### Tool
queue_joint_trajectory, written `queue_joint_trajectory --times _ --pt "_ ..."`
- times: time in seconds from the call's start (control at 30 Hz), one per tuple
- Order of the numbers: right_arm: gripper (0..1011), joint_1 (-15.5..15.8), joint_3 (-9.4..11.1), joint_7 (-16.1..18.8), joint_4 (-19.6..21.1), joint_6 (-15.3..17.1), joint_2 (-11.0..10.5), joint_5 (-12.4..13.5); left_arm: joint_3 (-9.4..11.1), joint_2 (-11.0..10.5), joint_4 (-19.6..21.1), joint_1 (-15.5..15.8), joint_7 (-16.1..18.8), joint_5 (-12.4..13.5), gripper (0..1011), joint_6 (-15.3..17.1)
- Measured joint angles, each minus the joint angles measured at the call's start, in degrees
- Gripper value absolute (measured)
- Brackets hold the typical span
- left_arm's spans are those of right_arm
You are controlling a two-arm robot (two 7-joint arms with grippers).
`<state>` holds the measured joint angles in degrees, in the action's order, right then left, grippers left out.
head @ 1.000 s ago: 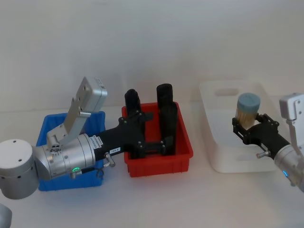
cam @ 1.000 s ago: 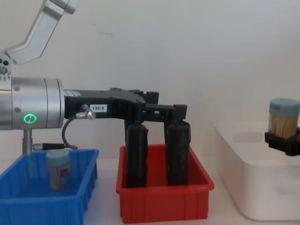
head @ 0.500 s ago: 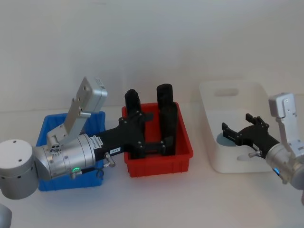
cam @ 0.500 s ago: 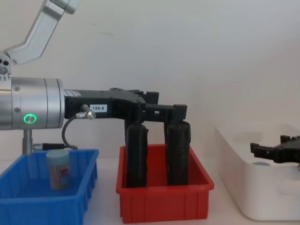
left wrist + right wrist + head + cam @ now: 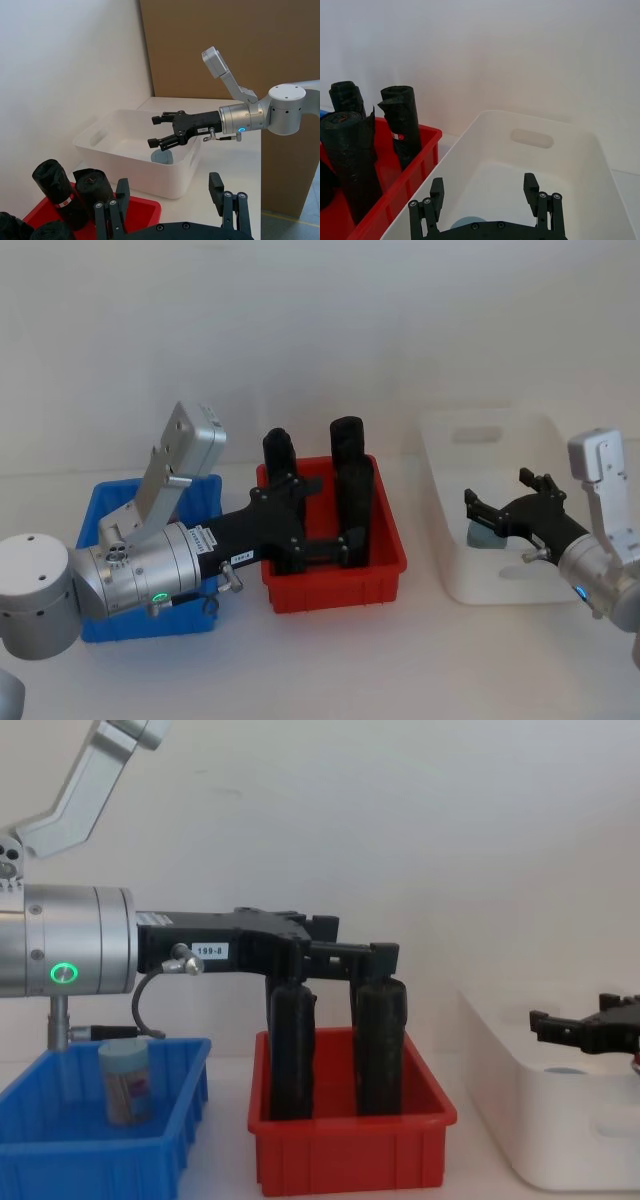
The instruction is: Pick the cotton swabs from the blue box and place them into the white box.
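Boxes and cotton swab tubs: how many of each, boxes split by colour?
Blue box: 1
Red box: 1
White box: 1
Cotton swab tubs: 2, one tub in the blue box, the other in the white box
Total: 5

Bright, even light; soft shadows.
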<state>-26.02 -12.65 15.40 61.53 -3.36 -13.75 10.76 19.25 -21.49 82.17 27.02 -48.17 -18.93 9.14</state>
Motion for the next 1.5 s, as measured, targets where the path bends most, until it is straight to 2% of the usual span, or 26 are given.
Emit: queue_joint_trajectory --times 0.3,0.47,0.7,1.5 --pt "1001 2.2 0.5 -1.4 4.5 -1.6 -0.8 0.6 0.0 0.0 0.0 0.0 0.0 0.0 1004 0.0" --pt "1001 3.9 0.8 -2.3 7.9 -1.9 -1.4 0.9 0.0 0.0 0.0 0.0 0.0 0.0 1004 0.0" --pt "1001 5.3 1.1 -3.1 10.8 -2.1 -2.0 1.2 0.0 0.0 0.0 0.0 0.0 0.0 1004 0.0" --pt "1001 6.9 1.4 -3.9 14.0 -2.3 -2.5 1.6 0.0 0.0 0.0 0.0 0.0 0.0 1004 0.0"
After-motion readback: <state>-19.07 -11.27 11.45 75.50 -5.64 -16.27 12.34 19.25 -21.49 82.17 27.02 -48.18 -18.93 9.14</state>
